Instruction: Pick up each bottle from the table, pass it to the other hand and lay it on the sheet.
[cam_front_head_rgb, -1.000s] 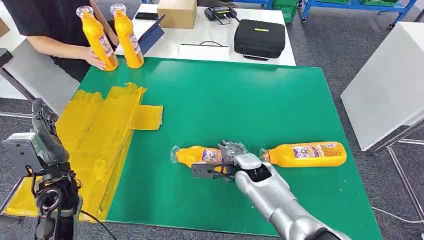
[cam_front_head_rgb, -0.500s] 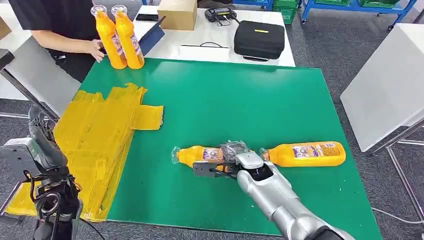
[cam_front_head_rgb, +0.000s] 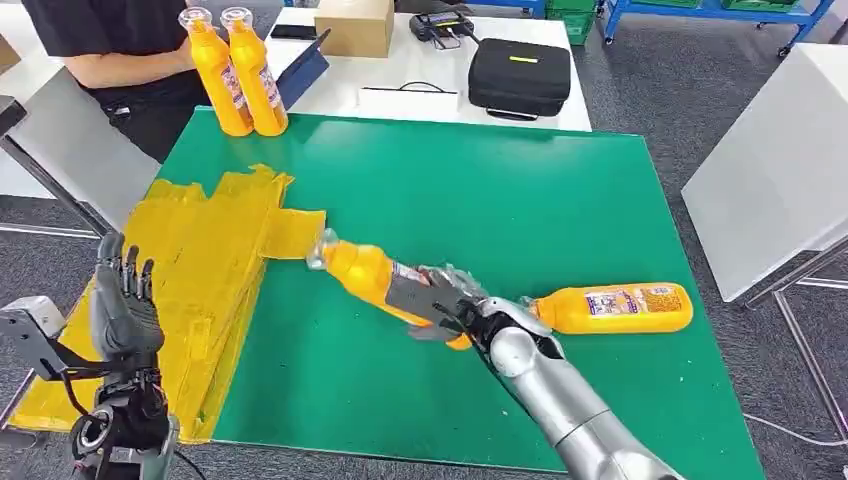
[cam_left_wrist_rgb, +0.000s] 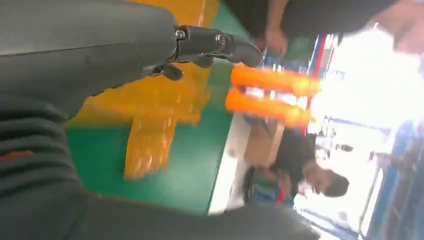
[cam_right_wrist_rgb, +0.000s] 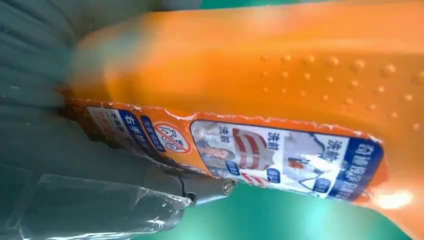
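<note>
Over mid-table, the right hand (cam_front_head_rgb: 452, 305) grips a bottle (cam_front_head_rgb: 375, 277) round its label, raised and tilted w/ cap toward the sheet (cam_front_head_rgb: 200, 270), prob. so the left hand (cam_front_head_rgb: 122, 305) can take the neck end. Left hand is up beside the sheet, fingers spread, holding nothing, well apart from the bottle. A 2nd bottle (cam_front_head_rgb: 615, 308) lies on the mat just beside the right wrist.

On the table's mat (cam_front_head_rgb: 520, 190), the sheet (cam_front_head_rgb: 195, 280) lies along the left side. Two upright bottles (cam_front_head_rgb: 240, 72) stand side by side at the far left corner. Near the front, the right hand (cam_front_head_rgb: 455, 305) holds a tilted bottle (cam_front_head_rgb: 375, 278), cap pointing left toward the sheet; another bottle (cam_front_head_rgb: 615, 308) lies just right of it. The left hand (cam_front_head_rgb: 122, 310) is raised at the near left.
</note>
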